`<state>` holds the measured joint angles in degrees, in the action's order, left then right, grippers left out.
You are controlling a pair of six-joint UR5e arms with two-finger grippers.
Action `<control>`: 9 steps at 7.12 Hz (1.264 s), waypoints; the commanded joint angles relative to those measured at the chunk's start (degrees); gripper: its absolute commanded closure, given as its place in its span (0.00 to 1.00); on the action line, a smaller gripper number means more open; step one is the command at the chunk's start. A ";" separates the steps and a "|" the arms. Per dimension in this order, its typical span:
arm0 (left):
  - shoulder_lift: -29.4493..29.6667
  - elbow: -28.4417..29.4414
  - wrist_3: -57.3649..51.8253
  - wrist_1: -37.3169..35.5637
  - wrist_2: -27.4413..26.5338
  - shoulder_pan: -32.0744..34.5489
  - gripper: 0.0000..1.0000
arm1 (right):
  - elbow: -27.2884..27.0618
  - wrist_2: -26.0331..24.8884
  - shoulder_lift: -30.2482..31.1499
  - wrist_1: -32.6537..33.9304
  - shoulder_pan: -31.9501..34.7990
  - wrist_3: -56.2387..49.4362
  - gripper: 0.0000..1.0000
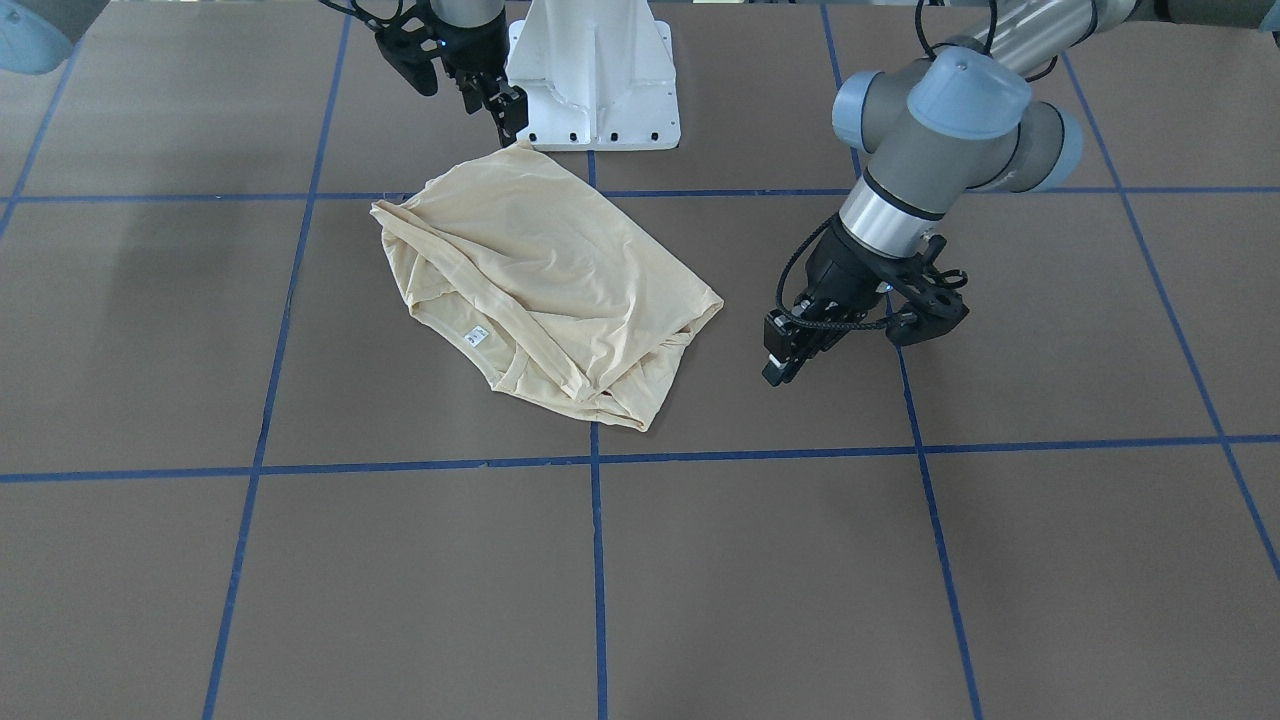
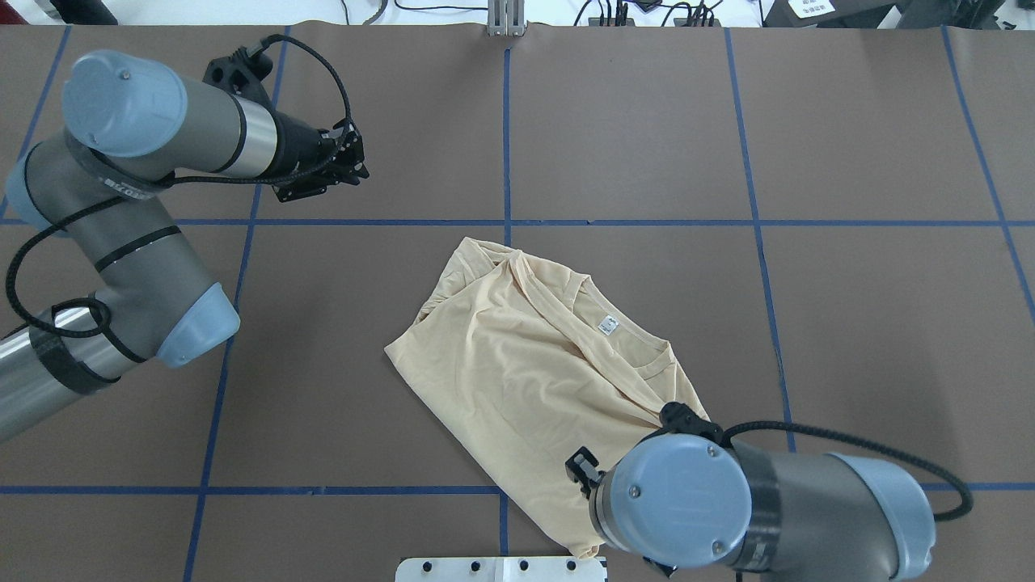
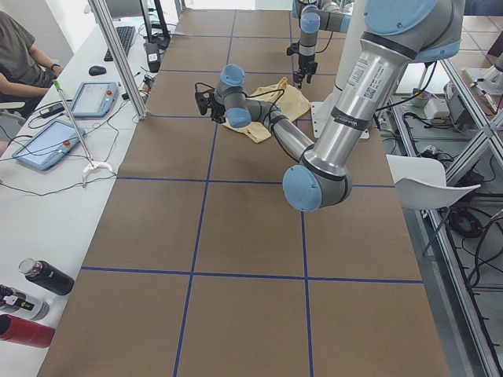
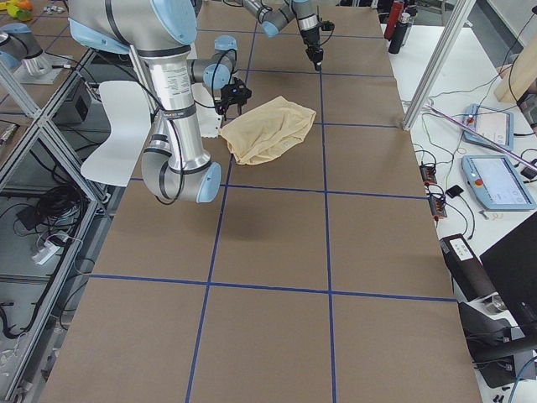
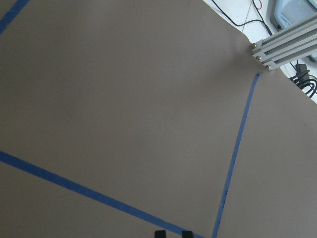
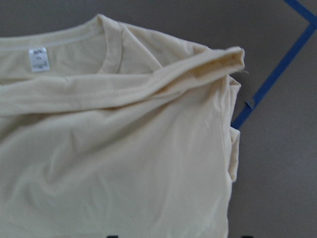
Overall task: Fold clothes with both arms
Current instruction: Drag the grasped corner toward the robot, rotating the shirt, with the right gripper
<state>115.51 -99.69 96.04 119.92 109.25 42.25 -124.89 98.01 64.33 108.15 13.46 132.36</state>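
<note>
The cream-yellow shirt [image 1: 540, 270] lies crumpled and partly folded in the middle of the table [image 2: 517, 364]. Its white neck label [image 2: 608, 325] faces up and the print is hidden. My right gripper [image 1: 505, 110] hovers over the shirt's edge nearest the robot base. In the right wrist view the shirt [image 6: 124, 163] fills the frame and the fingertips sit wide apart at the bottom edge, open and empty. My left gripper [image 2: 348, 162] is well away from the shirt over bare table [image 1: 785, 360]. Its fingertips [image 5: 159, 233] sit close together, slightly open and holding nothing.
The white pedestal base [image 1: 595, 80] stands just behind the shirt. Blue tape lines [image 2: 507, 145] divide the brown table. An aluminium post [image 5: 277, 47] stands at the far table edge. A side desk with tablets [image 3: 47, 141] and bottles [image 3: 43, 276] runs along the operators' side.
</note>
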 commanded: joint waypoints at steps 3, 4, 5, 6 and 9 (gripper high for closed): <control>-3.62 -3.67 9.14 -5.40 -12.10 -18.12 0.72 | 4.46 8.75 -0.16 -0.74 22.61 -20.70 0.00; -3.71 -3.32 9.17 -5.49 -13.79 -19.47 0.72 | 5.53 9.65 -0.16 -0.83 24.31 -23.53 0.00; -3.71 -3.23 8.99 -5.93 -13.89 -19.75 0.72 | 6.58 9.66 -0.16 -0.83 24.68 -24.08 0.00; -3.54 -3.23 8.38 -8.71 -15.02 -19.58 0.70 | 7.03 9.57 -0.16 -0.74 24.68 -24.60 0.00; -3.27 -2.79 7.32 -9.89 -16.61 -19.66 0.67 | 7.90 9.66 0.10 -0.83 24.59 -24.70 0.00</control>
<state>112.14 -102.75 103.62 110.28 93.04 22.68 -117.66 107.59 64.36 107.39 38.05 107.80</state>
